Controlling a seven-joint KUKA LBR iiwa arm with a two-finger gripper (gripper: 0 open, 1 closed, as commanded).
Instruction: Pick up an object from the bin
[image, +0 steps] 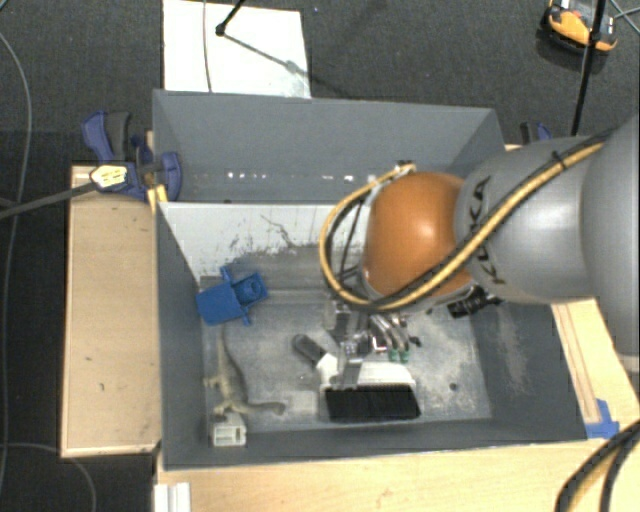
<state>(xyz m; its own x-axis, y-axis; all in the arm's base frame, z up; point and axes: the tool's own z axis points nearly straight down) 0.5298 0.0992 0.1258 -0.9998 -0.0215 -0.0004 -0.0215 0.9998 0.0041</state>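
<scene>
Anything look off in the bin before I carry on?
Nothing stands out. The blue plastic piece lies by the left wall, the black-bristled brush lies near the front beside the gripper, and a pale lizard-shaped thing lies front left. All are inside the bin, and nothing looks spilled or broken.

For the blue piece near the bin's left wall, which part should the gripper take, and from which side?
Take the blue piece by its wider boxy body, from straight above, closing across its width. It lies flat, apart from other things, so both flanks look free; the small rounded end seems a poorer hold.
</scene>
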